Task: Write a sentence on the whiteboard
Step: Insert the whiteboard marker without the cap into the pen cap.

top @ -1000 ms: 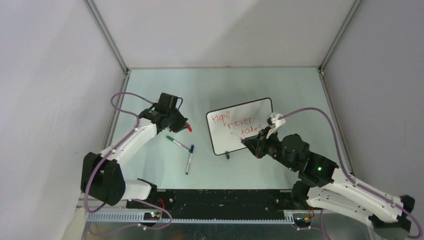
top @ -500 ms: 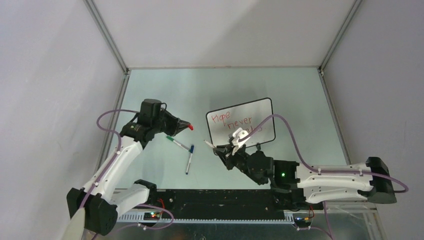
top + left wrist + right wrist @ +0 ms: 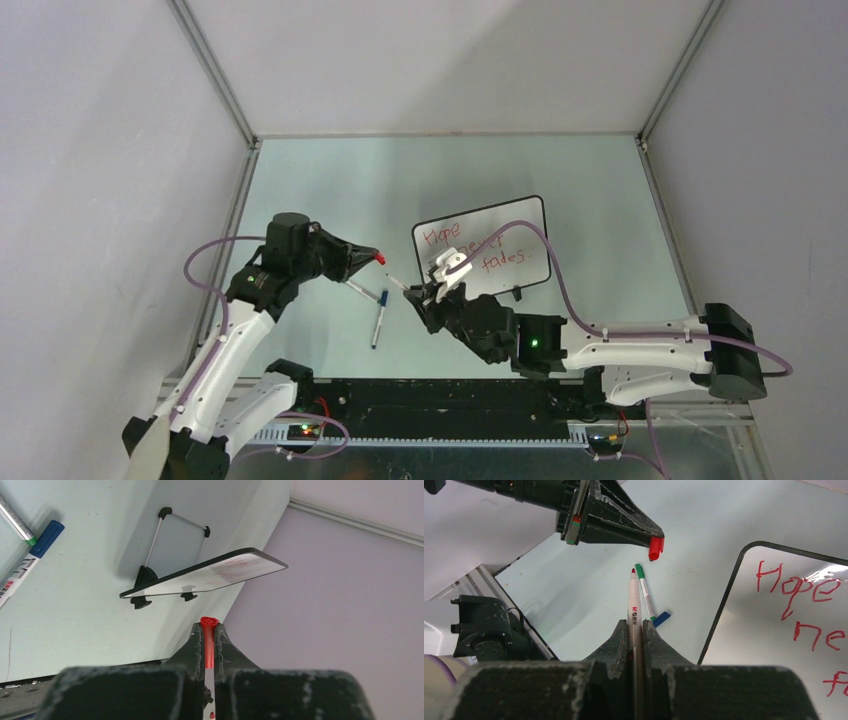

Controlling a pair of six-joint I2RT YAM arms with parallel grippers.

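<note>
**Red words on the whiteboard, with the marker and its cap held apart beside it**

Your sentence (image 3: 503, 260) runs in red across the whiteboard (image 3: 520, 218). "Hope" and "fades" are readable, and the middle word is partly hidden from above. The board stands propped on its feet mid-tabletop (image 3: 400, 170). Just left of it, your right end effector (image 3: 420, 297) is clamped on a white marker (image 3: 634, 611), its red tip bare and off the board. Your left end effector (image 3: 372, 255) pinches a red cap (image 3: 208, 641) near that tip, not touching it. A green pen (image 3: 355, 288) and a blue pen (image 3: 379, 320) lie on the tabletop nearby.
</note>
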